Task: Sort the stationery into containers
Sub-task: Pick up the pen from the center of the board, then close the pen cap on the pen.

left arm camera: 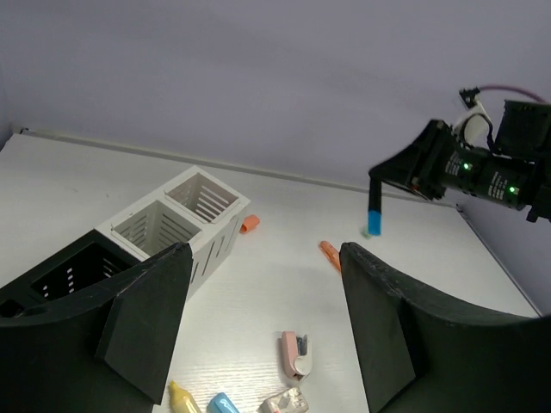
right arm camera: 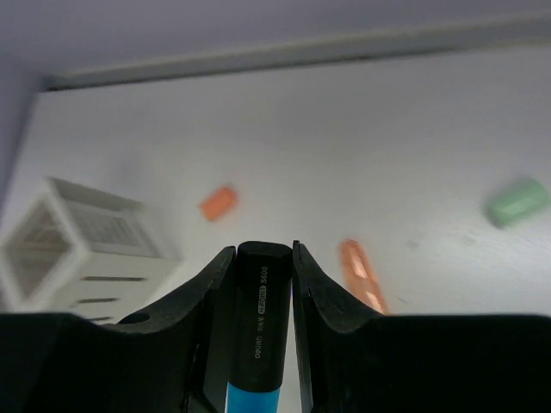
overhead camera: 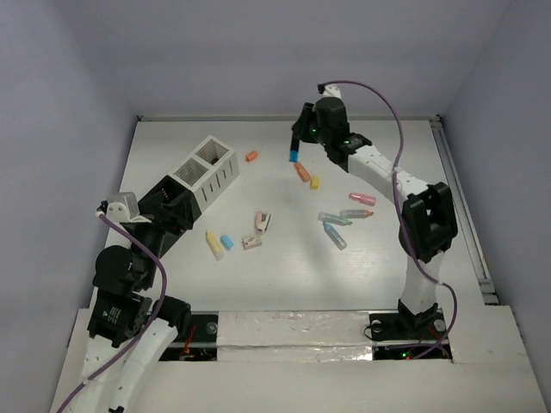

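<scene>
biggest worry is the carry. the white box and black box are sitting at the left side of the table, and the right gripper is hanging well apart from them near the back wall. that's a long trip for one skinny piece.

the left gripper is standing open with nothing between its fingers, just beside the black box. any move from it could be nudging that box out of place.

the right gripper is clamping the marker by its black body only. the blue end is sticking out below the jaws, so it could be swinging, slipping, or catching a box rim and tipping out.

as for where it's sitting, the marker is pinched dead centre between the right fingers, pointing down, and it looks like it's hanging clear of the table. an orange stick is lying just beside and below it, so a drop there could be scattering that too.
</scene>
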